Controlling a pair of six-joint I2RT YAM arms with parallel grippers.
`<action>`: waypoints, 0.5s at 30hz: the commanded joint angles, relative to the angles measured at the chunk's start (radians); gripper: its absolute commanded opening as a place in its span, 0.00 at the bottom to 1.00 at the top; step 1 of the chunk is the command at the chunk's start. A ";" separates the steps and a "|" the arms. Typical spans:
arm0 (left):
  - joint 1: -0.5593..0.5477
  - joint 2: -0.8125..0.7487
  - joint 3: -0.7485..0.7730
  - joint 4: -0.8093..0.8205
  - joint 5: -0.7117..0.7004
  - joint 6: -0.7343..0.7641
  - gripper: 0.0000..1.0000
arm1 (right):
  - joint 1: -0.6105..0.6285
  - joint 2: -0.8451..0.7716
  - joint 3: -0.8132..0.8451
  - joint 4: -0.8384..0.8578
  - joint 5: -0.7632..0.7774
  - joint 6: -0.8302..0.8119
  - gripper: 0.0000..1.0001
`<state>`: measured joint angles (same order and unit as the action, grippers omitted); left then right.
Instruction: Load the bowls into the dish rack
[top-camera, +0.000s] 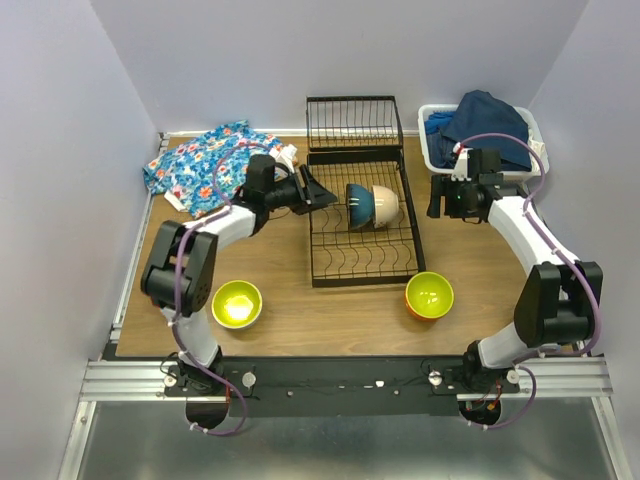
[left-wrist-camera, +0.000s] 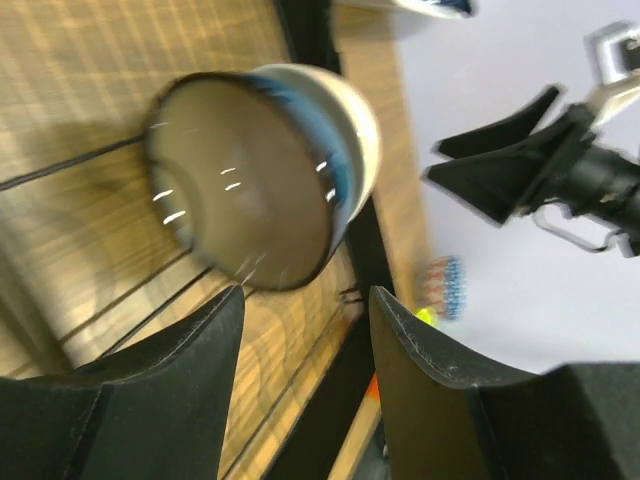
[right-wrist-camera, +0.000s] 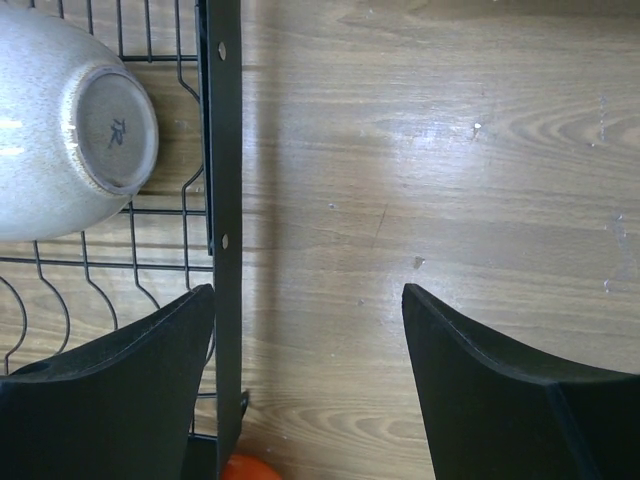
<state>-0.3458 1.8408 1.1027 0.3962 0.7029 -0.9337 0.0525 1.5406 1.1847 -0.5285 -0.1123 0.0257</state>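
The black wire dish rack (top-camera: 365, 250) lies mid-table. A dark blue bowl (top-camera: 359, 206) and a beige bowl (top-camera: 386, 205) stand on edge in its slots. My left gripper (top-camera: 322, 192) is open and empty just left of the dark blue bowl, which fills the left wrist view, blurred (left-wrist-camera: 250, 180), beyond the open fingers (left-wrist-camera: 305, 300). My right gripper (top-camera: 438, 198) is open and empty over bare table right of the rack; its wrist view (right-wrist-camera: 308, 295) shows the rack's edge (right-wrist-camera: 222, 200) and the beige bowl (right-wrist-camera: 70, 130). A yellow-green bowl (top-camera: 237, 303) and an orange bowl with lime inside (top-camera: 429, 295) sit near the front.
The rack's hinged end panel (top-camera: 353, 122) stands up at the back. A floral cloth (top-camera: 205, 165) lies at the back left. A white bin of blue clothes (top-camera: 480, 135) stands at the back right, close behind the right wrist.
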 joint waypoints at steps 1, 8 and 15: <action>0.076 -0.202 -0.009 -0.438 -0.080 0.310 0.61 | 0.004 -0.051 -0.026 0.007 -0.024 0.016 0.83; 0.110 -0.594 -0.066 -0.971 -0.140 1.117 0.61 | 0.004 -0.071 -0.037 0.024 -0.033 0.002 0.83; 0.110 -0.854 -0.178 -1.348 -0.216 1.581 0.60 | 0.006 -0.036 0.004 0.024 -0.066 -0.013 0.83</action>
<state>-0.2352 1.0790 1.0031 -0.5793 0.5934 0.2199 0.0525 1.4944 1.1622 -0.5179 -0.1329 0.0250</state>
